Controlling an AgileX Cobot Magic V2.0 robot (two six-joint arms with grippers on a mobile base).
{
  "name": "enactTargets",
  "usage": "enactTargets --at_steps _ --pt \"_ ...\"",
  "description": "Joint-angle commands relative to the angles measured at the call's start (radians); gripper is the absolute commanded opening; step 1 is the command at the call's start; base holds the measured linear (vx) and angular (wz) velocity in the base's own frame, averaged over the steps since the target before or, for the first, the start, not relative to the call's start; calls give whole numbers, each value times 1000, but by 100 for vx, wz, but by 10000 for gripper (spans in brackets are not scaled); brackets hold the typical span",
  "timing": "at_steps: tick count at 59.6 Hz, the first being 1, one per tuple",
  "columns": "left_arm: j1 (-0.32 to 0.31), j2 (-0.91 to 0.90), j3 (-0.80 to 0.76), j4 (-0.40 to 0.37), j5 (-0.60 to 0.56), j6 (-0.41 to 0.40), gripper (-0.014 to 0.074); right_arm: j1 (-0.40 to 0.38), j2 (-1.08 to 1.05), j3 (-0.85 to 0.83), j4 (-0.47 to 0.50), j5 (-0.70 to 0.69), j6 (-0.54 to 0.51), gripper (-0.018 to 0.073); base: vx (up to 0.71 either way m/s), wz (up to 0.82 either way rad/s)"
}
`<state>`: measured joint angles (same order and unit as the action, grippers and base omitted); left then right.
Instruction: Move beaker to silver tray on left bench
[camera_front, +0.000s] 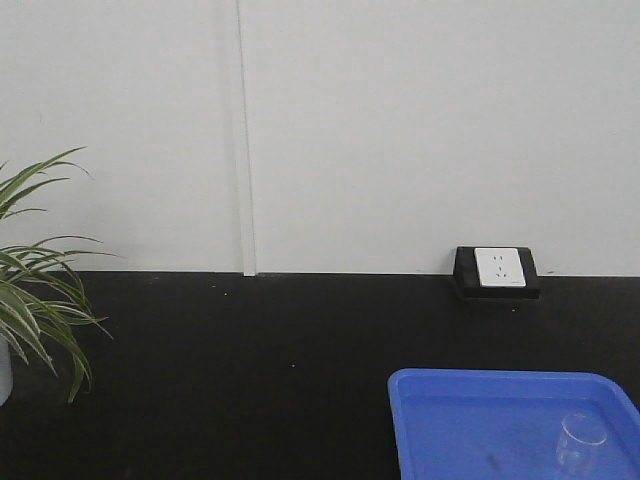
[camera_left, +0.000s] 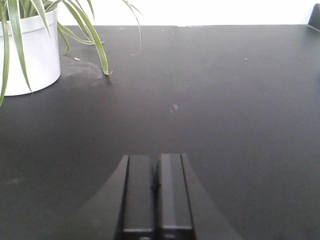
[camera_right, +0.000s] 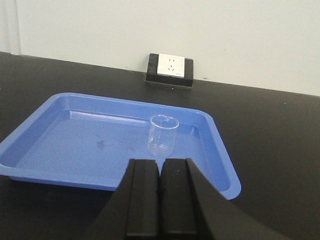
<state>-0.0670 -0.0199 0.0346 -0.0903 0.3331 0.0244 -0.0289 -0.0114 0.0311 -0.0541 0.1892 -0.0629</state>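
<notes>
The beaker (camera_right: 162, 135), a small clear glass cylinder, stands upright inside a blue plastic tray (camera_right: 75, 145); it shows again at the lower right of the front view, beaker (camera_front: 581, 441) in blue tray (camera_front: 470, 420). My right gripper (camera_right: 160, 162) is shut and empty, hovering just in front of the beaker, apart from it. My left gripper (camera_left: 156, 159) is shut with nothing held, above bare black worktop (camera_left: 210, 100). The silver tray is out of view.
A potted plant in a white pot (camera_left: 27, 52) stands at the left, its long leaves (camera_front: 40, 290) spreading over the worktop. A black-framed white wall socket (camera_front: 498, 270) sits on the bench against the white wall, behind the blue tray.
</notes>
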Motion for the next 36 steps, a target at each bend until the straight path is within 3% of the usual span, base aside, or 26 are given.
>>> enactTargets --at_steps 1,36 --pt "2 -6 19 -5 -84 0 1 -2 -12 6 -3 -84 -7 -11 0 0" --pt "2 -6 19 -5 -84 0 1 -2 -12 6 -3 -85 -7 -11 0 0"
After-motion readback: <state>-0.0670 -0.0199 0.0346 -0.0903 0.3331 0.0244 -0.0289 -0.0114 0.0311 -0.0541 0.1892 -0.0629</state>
